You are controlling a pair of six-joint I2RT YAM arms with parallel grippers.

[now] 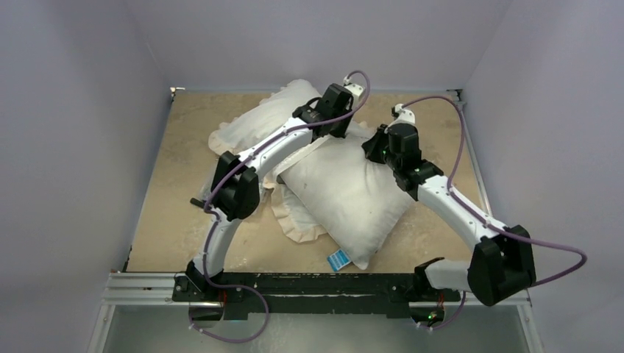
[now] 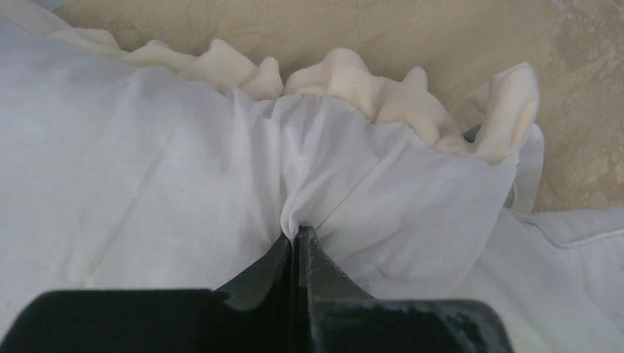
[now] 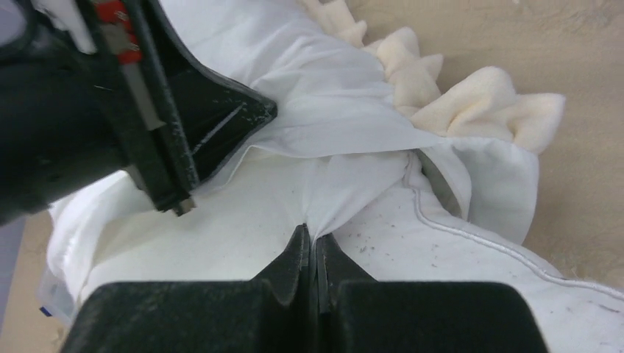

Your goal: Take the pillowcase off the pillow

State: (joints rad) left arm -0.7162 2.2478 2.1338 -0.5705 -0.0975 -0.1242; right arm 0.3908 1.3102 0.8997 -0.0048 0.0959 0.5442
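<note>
Wrist views alone show the left fingers point(image 2: 327, 276) pinching the pillowcase point(image 2: 184, 184).

We see a table point(image 1: 171, 220) with a mottled tan top; pale lilac walls point(image 1: 73, 147) rise at its left, far and right edges; along its near edge we find a silver metal rail point(image 1: 143, 285); the far left corner shows a small metal fitting point(image 1: 174, 90).

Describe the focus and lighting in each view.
Top view: soft, even light, faint shadows, pillow slightly washed out. Left wrist view: left gripper dark and featureless, pillowcase frill sharp. Right wrist view: the left gripper fills the upper left as a dark mass; right gripper near black, pillow seam crisp.
</note>
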